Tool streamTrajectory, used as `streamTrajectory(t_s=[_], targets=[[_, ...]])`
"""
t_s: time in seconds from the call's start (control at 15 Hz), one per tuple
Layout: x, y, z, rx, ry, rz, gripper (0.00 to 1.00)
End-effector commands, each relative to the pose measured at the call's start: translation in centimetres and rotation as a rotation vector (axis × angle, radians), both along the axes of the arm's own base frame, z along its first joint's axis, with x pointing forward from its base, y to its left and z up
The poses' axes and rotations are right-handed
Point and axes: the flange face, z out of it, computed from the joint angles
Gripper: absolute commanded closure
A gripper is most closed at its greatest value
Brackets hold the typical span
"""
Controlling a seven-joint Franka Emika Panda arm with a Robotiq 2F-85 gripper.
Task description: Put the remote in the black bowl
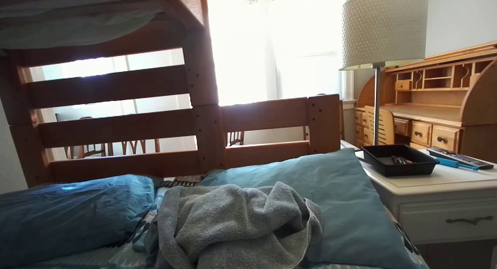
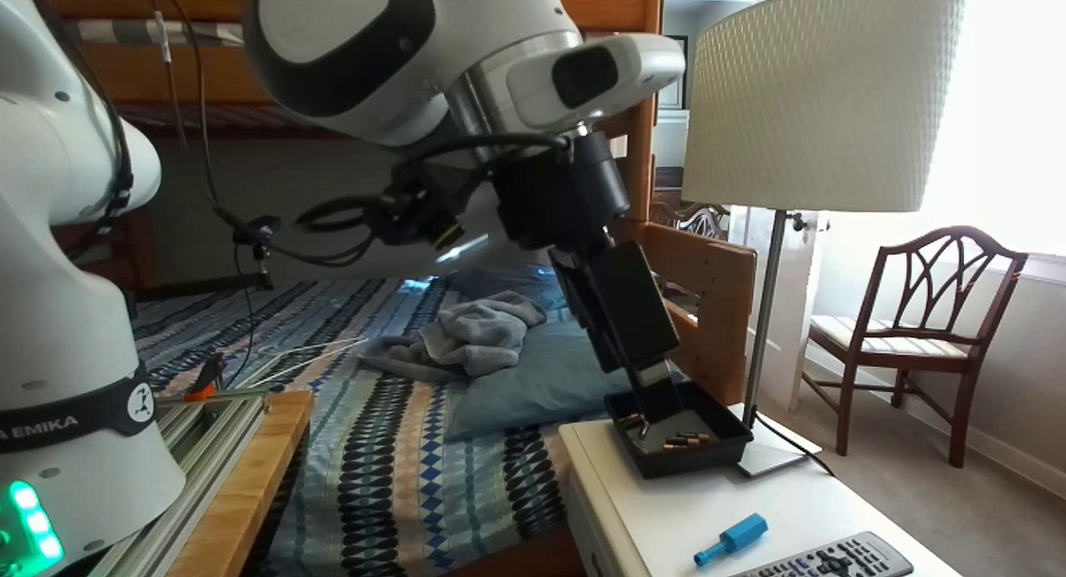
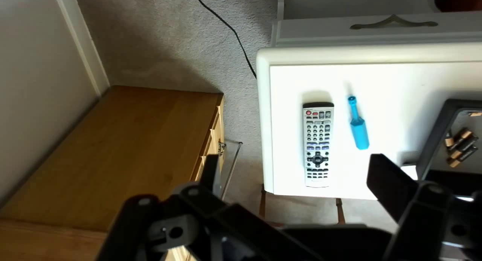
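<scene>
The remote (image 3: pixel 318 148) is long and silver-grey with a dark end. It lies flat on the white nightstand (image 3: pixel 395 80) and shows in both exterior views (image 1: pixel 466 159) (image 2: pixel 837 560). The black bowl (image 2: pixel 695 463) is a shallow rectangular tray on the same nightstand, with several batteries inside; it also shows in an exterior view (image 1: pixel 415 169) and at the wrist view's right edge (image 3: pixel 437 135). My gripper (image 3: pixel 295 172) is open and empty, its fingers spread wide. In an exterior view the gripper (image 2: pixel 654 394) overlaps the bowl's back part. The gripper is out of view in an exterior view.
A blue tool (image 3: pixel 359 131) lies between the remote and the bowl. A tall lamp (image 2: pixel 766 310) stands right behind the bowl. A bed with a blue-green pillow (image 1: pixel 341 214) and a grey towel (image 1: pixel 240 222) adjoins the nightstand. A wooden desk (image 1: pixel 427 113) stands beyond.
</scene>
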Motion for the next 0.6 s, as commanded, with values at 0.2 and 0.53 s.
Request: streamTrajectory(t_s=[0.2, 0.53], targets=[[5.8, -2.7, -7.1, -0.066, -0.095, -0.027, 0.0], [11.2, -1.4, -10.8, -0.059, -0.041, 0.027, 0.0]])
